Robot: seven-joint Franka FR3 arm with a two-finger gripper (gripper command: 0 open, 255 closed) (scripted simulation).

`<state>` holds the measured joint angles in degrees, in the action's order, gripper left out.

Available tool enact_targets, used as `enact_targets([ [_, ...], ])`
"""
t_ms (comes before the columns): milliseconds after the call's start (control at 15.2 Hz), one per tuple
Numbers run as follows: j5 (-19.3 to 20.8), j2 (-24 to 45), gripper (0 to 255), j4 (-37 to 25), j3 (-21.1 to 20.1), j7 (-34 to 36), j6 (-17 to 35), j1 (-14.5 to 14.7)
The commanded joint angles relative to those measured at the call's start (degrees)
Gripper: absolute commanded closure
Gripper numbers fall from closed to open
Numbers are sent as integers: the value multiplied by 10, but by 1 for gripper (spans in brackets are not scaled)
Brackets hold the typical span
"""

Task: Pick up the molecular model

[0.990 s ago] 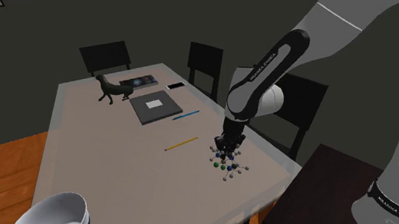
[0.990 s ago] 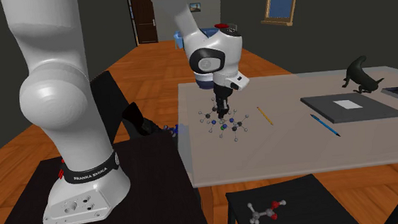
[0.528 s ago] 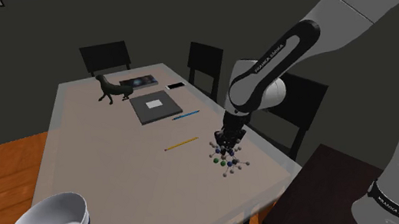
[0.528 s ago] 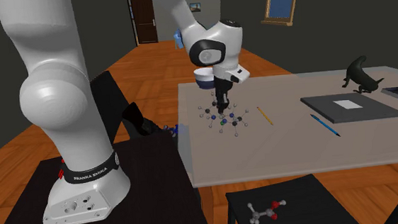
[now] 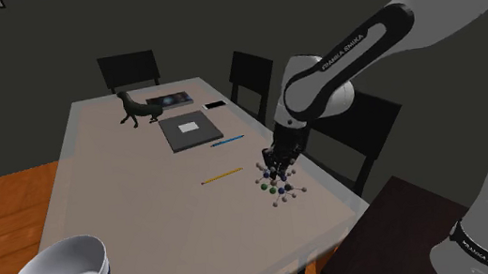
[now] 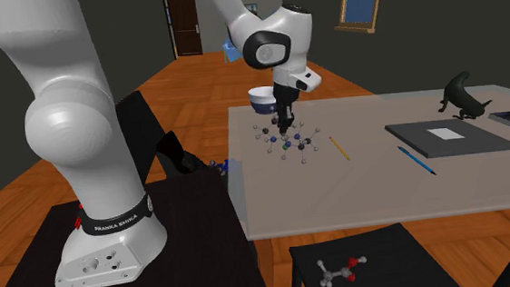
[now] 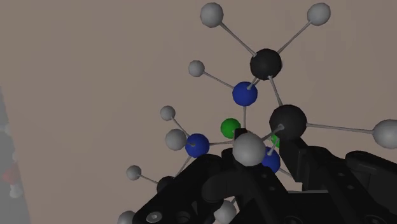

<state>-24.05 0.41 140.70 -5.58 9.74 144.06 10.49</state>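
**Fig.** Ball-and-stick molecular model [image 5: 277,187] in the grasp of the black gripper [image 5: 277,165], near the table [image 5: 126,192] edge closest to the stand.

We are viewing the gripper standing over the model from above, w/ the arm bending down onto it. Its fingers [image 7: 202,183] are clenching on the middle of the cluster. In the wrist view a blue ball is sitting between them.

We are reading this central hold as deliberate. The outer rods are thin and are splaying in all directions, so the core is the one spot giving two pads something solid.

Blue, green, black and grey balls are sticking out past the fingertips on every side, i.e. the model is hanging below and around the gripper, not lying inside it. In the second exterior view it is appearing just clear of the tabletop, tho we cannot tell for certain whether its lowest balls are touching.

Judgement: grasp made, lifting is the step in hand. A straight upward pull is looking safest, b/c a tilt could let the model pivot on the pinch.

The yellow pencil [image 5: 221,175] is lying near the model. The blue pen [image 5: 227,141] and grey book [image 5: 190,131] are lying further along, and the white bowl [image 5: 64,273] is sitting well apart at a corner. None is touching the model, so nothing is blocking the rise.
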Motion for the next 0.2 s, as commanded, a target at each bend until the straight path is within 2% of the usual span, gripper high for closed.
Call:
enact_targets([
  [0,7,-14,255,-2,1,7,-16,-1],
  [132,7,-15,255,-3,1,7,-17,-1],
])
